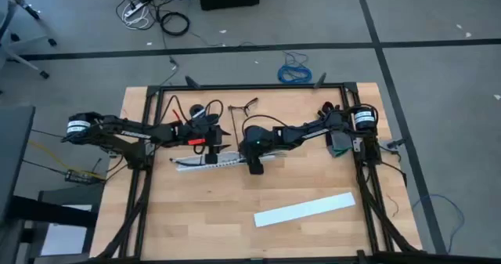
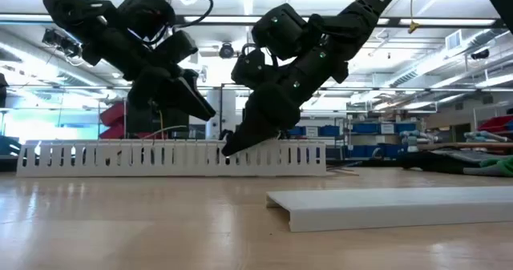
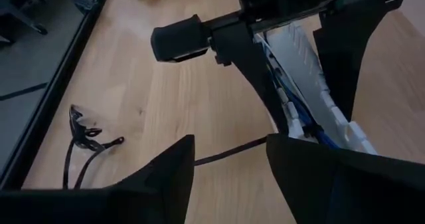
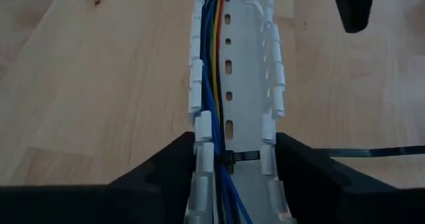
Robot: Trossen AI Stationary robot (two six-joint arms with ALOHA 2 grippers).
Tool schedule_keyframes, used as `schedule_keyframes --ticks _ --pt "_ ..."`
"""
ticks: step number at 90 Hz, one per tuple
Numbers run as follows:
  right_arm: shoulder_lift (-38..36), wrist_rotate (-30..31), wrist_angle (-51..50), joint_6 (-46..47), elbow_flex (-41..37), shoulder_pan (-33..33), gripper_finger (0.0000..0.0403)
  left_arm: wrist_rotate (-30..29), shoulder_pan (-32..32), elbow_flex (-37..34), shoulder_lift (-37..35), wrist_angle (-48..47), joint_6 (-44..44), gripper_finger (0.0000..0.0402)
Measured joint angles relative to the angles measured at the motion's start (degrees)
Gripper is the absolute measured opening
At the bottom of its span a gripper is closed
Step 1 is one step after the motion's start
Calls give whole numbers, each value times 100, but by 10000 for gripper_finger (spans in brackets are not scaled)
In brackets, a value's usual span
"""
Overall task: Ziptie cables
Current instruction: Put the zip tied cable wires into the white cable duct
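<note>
The cables [image 4: 214, 84], blue, yellow and red, ran lengthwise inside the white slotted duct [image 4: 247, 71], which lay left-to-right across the counter [image 1: 235, 209]. A black ziptie [image 4: 242, 157] crossed them. The right gripper [image 4: 232, 159] straddled the duct with jaws closed on its side walls, holding it. The left gripper [image 3: 229, 159] hung near the duct's middle, jaws open and empty. The duct's walls hid the cables in the low view.

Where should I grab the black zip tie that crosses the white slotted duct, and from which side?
Grip its free tail, the thin strap lying on the table beside the duct. Come straight down from above, pinching across its narrow width; the part inside the duct is crowded by cables.
</note>
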Motion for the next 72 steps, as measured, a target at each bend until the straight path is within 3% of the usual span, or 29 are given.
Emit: schedule_keyframes --ticks 18,49,72 --pt "0 2 4 -2 1 1 208 46 0 0 0 2 -8 184" --pt "-2 0 0 -17 9 2 289 46 0 0 0 4 -10 184" --pt "-38 1 -48 -62 9 9 312 -92 0 0 0 8 -6 184"
